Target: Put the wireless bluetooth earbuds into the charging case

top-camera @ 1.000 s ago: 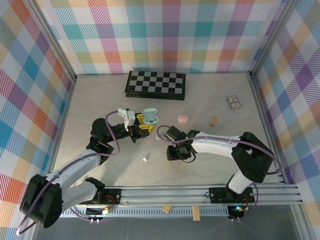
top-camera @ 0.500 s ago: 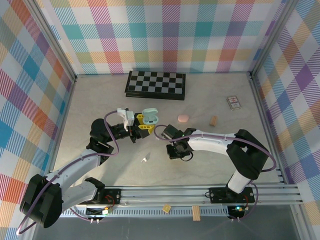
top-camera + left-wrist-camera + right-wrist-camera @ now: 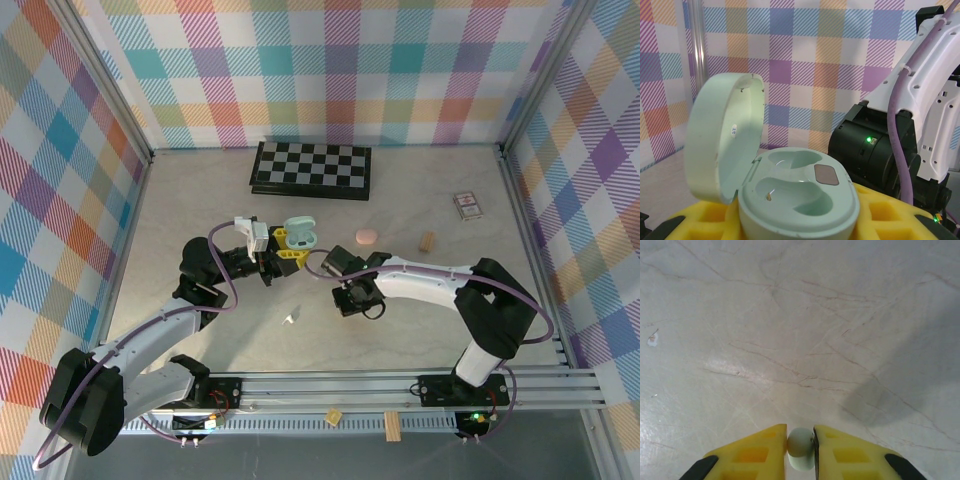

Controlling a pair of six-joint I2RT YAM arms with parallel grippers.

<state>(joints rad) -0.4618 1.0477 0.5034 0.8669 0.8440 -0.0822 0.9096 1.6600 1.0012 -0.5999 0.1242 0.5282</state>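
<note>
My left gripper (image 3: pixel 290 247) is shut on the body of a mint green charging case (image 3: pixel 301 231) and holds it well above the table. In the left wrist view the case (image 3: pixel 800 200) has its lid (image 3: pixel 722 135) swung open to the left and both wells are bare, with yellow fingers (image 3: pixel 890 220) on either side. My right gripper (image 3: pixel 358 300) points down at the table, right of the case. Its yellow fingers (image 3: pixel 850 452) are on either side of a mint green earbud (image 3: pixel 800 444). A white mark (image 3: pixel 291 318) lies on the table to the left of it.
A folded chessboard (image 3: pixel 311 169) lies at the back. A pink case (image 3: pixel 367 236), a small wooden block (image 3: pixel 428 241) and a card box (image 3: pixel 467 205) sit to the right. The right arm's black joint (image 3: pixel 875 150) stands close behind the open case.
The right gripper has partly closed around the mint earbud and shifted slightly left toward the case. The left arm and the case have not moved.
</note>
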